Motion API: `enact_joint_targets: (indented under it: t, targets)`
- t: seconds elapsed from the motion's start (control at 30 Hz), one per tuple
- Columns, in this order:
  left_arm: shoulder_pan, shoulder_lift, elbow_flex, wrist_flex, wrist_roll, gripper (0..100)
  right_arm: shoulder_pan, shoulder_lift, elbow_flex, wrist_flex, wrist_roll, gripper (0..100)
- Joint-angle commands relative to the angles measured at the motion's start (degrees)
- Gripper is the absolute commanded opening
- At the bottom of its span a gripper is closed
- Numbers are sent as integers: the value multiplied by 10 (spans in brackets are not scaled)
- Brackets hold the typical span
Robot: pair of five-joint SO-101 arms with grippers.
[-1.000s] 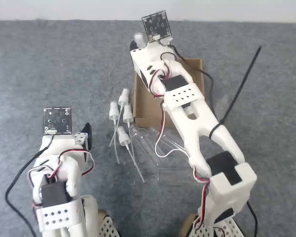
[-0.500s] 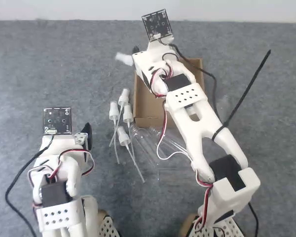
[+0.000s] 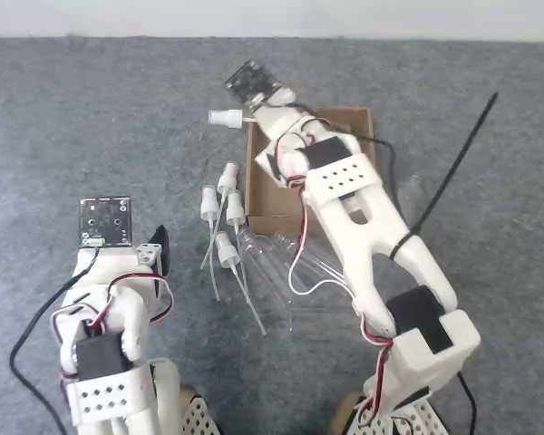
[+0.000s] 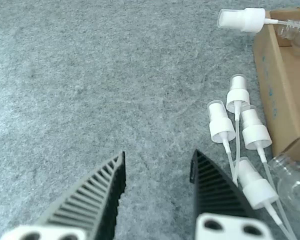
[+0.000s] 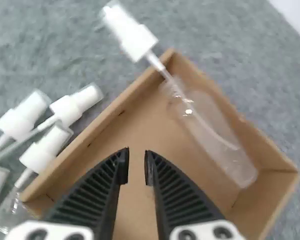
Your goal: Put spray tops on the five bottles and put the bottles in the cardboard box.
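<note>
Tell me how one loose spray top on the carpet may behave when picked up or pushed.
Probably light: the spray top is a small plastic cap. Its thin tube looks bendy, so it may swing. Lying on its round side, it could roll if pushed.

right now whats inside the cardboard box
One clear bottle lies inside the cardboard box, its spray top poking out over the rim, not seated. The right gripper covers part of the floor, so anything there is hidden.

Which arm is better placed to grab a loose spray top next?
Likely left: the left gripper, open, is beside the spray tops; the right gripper hangs over the cardboard box.
</note>
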Motion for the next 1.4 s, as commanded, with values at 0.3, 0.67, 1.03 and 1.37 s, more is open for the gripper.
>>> enact_joint_targets:
  t: [0.3, 0.67, 1.03, 1.37]
  targets:
    - [1, -8, 3, -14, -4, 199, 63, -253, 39, 209, 107, 6]
    - [1, -8, 4, -14, -4, 199, 40, -148, 144, -149, -26, 6]
    - [1, -8, 5, -14, -4, 199, 1, 65, 25, -240, 10, 159]
    - [1, -8, 5, -13, -4, 199, -5, 189, -85, -235, 15, 242]
